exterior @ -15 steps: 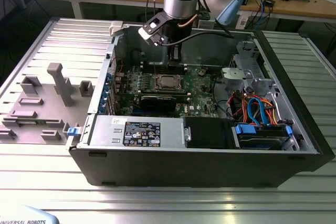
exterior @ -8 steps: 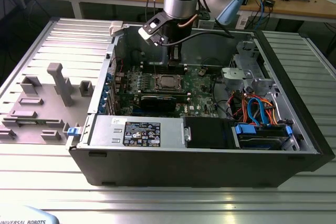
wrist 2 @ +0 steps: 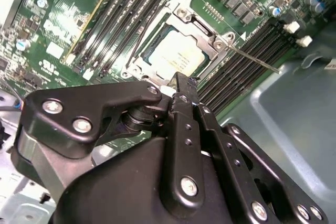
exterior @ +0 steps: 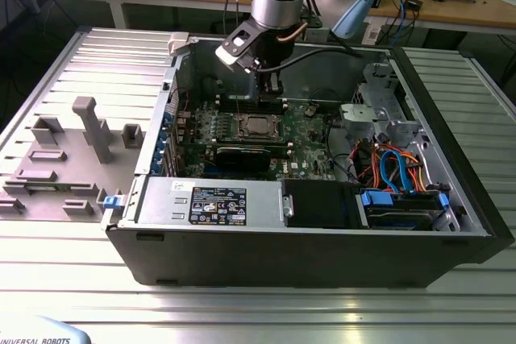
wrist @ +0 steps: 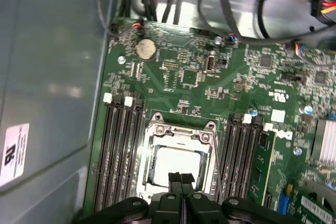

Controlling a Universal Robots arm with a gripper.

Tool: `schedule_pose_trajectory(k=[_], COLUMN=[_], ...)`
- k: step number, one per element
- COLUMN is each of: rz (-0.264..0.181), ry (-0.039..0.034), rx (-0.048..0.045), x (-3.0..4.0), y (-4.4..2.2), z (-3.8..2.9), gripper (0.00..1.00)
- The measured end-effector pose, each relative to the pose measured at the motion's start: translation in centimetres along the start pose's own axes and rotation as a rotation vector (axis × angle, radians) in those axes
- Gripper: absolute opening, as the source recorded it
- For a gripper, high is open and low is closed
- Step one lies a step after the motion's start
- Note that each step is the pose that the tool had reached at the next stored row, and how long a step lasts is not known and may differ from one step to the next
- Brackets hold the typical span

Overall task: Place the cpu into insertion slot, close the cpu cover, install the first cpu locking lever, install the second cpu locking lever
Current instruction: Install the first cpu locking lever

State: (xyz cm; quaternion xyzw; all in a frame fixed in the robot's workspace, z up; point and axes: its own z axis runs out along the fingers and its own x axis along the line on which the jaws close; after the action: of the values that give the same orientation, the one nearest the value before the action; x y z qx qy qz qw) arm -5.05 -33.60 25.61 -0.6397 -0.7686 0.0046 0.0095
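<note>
Holds nothing in the gripper (wrist: 181,178): fingertips pressed together into one narrow point, nothing between them. Hangs at the upper middle of the exterior view, inside the open computer case (exterior: 322,247), with that point just beside the edge of the insertion slot (wrist: 148,129); cannot tell whether touching metal or a little above it. Finds the cpu (wrist: 176,162) already seated in the slot, silver top showing through the window of the cpu cover (wrist: 181,131), apparently folded down flat around it. Points, as a judgement, to the lever stage, with placing and cover-closing seemingly done. Shows, in the second wrist view, one thin locking lever (wrist 2: 257,60) jutting from a corner of the socket out over the memory slots (wrist 2: 236,69), seemingly unlatched, and a second lever (wrist 2: 137,39) lying along the opposite side, hooked or not being hard to say. Calls, by the look of it, for a closed-finger push on a slim springy rod: down first, then sideways under its retaining tab, firm enough to latch yet without slipping off onto the green board (wrist: 184,72) or the memory slots close by.
</note>
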Motion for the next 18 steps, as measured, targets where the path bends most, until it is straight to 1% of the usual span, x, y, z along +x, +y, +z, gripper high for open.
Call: schedule_pose_trajectory(k=[18], rz=[-0.004], ry=[0.0000], rx=[0.0000], x=[0.00], y=[0.00], z=[0.00], gripper=[0.11])
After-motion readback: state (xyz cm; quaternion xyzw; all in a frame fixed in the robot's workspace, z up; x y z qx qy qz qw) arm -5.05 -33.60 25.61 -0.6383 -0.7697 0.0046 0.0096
